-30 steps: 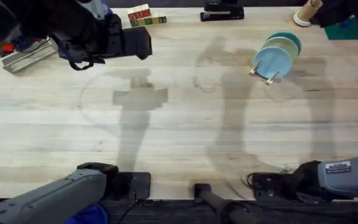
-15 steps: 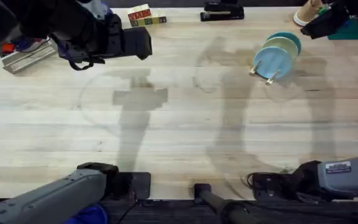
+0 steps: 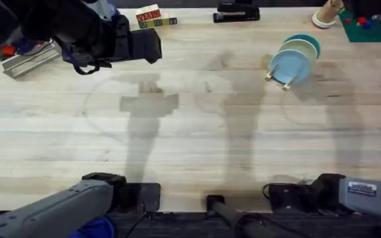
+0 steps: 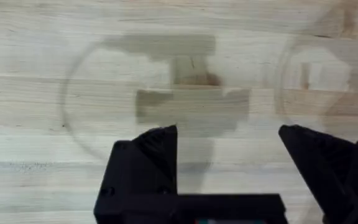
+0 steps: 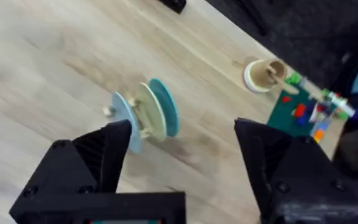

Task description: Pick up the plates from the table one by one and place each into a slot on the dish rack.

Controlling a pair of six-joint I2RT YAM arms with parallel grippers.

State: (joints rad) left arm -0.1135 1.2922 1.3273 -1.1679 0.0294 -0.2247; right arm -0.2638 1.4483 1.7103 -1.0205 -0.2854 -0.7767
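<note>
three plates stand on edge in the dish rack (image 3: pixel 287 71): light blue plate (image 3: pixel 290 65) in front, cream plate (image 3: pixel 301 50) in the middle, teal plate (image 3: pixel 308 41) behind, each wedged in its own slot between pegs so as to stay upright and apart. rack reads as full for this set; no plate seen lying loose on the counter (image 3: pixel 197 139), so task judged complete or nearly so.

right jaws (image 5: pixel 182 155) spread wide and empty, held off the counter and well back from the rack, with rack and plates (image 5: pixel 146 113) framed ahead between the two fingers. still rising clear so as not to knock the standing plates.

left jaws (image 4: pixel 229 162) likewise wide open, holding nothing, hanging above bare counter with nothing but wood grain and shadow between the fingers; well apart from the rack.

beyond the rack from the right jaws: a small cup-like holder (image 5: pixel 261 74) with something standing in it, too blurred to name, and a green mat (image 5: pixel 300 112) carrying small coloured pieces. neither part of the job.
</note>
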